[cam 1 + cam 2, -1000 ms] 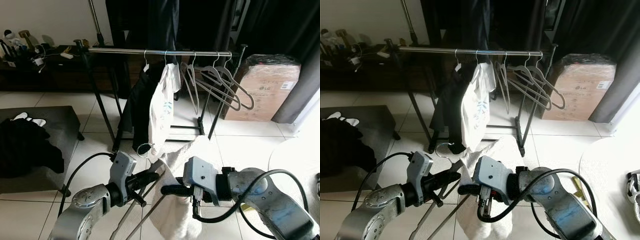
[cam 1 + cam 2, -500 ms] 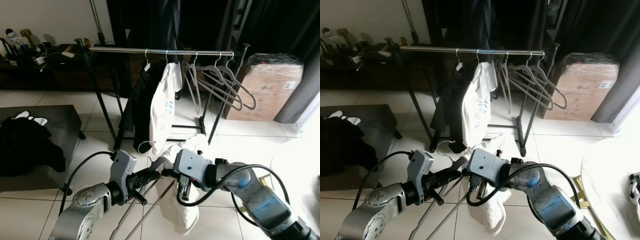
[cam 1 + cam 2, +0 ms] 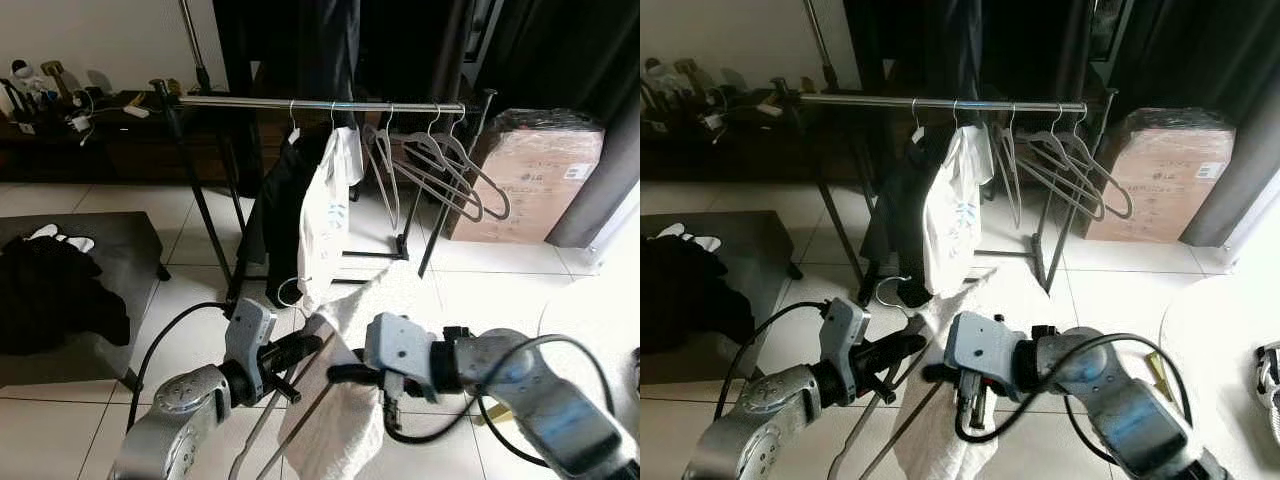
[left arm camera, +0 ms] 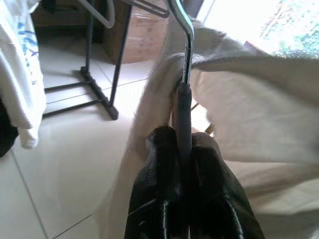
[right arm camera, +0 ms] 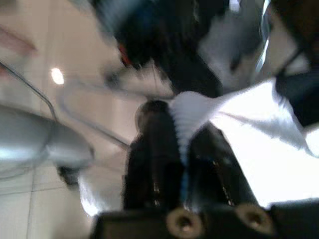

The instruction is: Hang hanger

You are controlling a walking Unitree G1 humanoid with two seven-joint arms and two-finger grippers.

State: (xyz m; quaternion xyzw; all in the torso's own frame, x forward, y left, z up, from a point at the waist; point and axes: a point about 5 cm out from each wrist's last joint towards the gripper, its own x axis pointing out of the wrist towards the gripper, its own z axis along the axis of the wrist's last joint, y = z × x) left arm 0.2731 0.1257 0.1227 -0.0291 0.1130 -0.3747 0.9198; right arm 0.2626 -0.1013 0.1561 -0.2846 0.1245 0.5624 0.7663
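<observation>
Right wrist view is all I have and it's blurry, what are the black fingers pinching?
Observer: The right gripper is shut on the white garment, by its edge.
Operator: Is that garment on a hanger?
Observer: Yes. The left gripper is clamped on the hanger neck, below its metal hook.
Operator: Where's the rail?
Observer: The clothes rail stands ahead, above both grippers, and its left stretch is bare.

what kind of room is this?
Probably a room in a home used for clothes: a garment rack with hung shirts and bare hangers, tiled floor, an LG cardboard box.
</observation>
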